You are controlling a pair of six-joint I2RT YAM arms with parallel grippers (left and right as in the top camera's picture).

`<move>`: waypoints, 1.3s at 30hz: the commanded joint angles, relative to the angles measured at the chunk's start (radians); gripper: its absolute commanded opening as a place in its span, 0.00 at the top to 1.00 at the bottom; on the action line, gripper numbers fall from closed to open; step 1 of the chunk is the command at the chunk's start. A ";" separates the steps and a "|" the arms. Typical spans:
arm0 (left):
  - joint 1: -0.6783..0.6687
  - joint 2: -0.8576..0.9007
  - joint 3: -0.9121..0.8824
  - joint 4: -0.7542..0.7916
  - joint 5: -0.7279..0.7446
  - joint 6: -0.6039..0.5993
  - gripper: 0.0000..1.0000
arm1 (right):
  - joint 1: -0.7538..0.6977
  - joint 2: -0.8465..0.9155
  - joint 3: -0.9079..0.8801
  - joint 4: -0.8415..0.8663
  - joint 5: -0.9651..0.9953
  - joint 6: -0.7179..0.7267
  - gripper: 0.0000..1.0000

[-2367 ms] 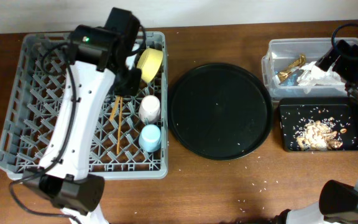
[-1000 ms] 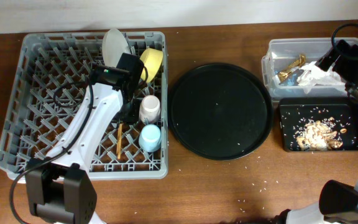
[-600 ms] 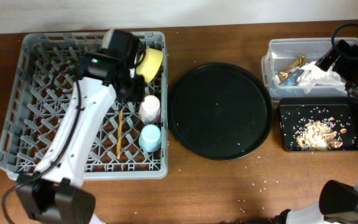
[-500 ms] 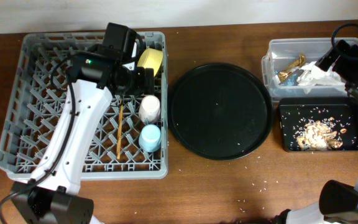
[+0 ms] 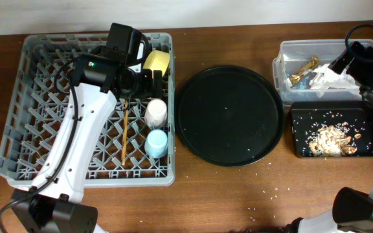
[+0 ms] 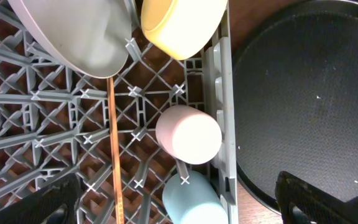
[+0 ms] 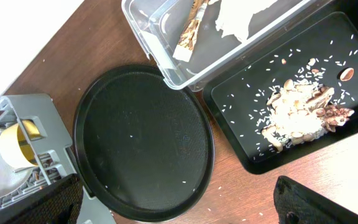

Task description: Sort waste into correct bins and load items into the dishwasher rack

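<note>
My left gripper (image 5: 142, 83) hangs open over the back right of the grey dishwasher rack (image 5: 37, 129), holding nothing. In the left wrist view a grey plate (image 6: 73, 37) and a yellow bowl (image 6: 182, 25) stand on edge. Below them are a pink cup (image 6: 188, 134), a blue cup (image 6: 191, 202) and chopsticks (image 6: 114, 149) lying flat. White tissue (image 5: 329, 77) and a gold wrapper (image 5: 303, 70) lie in the clear tub (image 5: 287, 48). Food scraps (image 5: 331, 139) sit in the black tray (image 5: 368, 152). My right gripper (image 7: 179, 211) is open and empty, high above the table.
A large round black tray (image 5: 229, 115) with a few rice grains lies between the rack and the bins. Loose grains dot the wooden table (image 5: 277, 191) in front of it. The right arm (image 5: 366, 65) hovers over the tub's right end.
The left arm lifted and swung toward the rack's back edge, now covering the plate in the overhead view. Its jaws opened wide. The right arm stayed still.
</note>
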 commanded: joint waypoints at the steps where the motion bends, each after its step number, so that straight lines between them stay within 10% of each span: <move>1: 0.006 -0.010 0.010 0.002 0.011 0.005 0.01 | 0.060 -0.043 0.003 0.000 0.009 0.004 0.02; 12: 0.006 -0.010 0.010 0.002 0.011 0.005 0.00 | 0.356 -0.341 -0.063 0.171 0.383 -0.071 0.02; 27: 0.006 -0.010 0.010 0.002 0.011 0.005 0.00 | 0.373 -1.172 -1.592 1.418 0.329 -0.200 0.02; 39: 0.006 -0.010 0.010 0.002 0.011 0.005 0.00 | 0.373 -1.577 -2.094 1.621 0.326 -0.172 0.02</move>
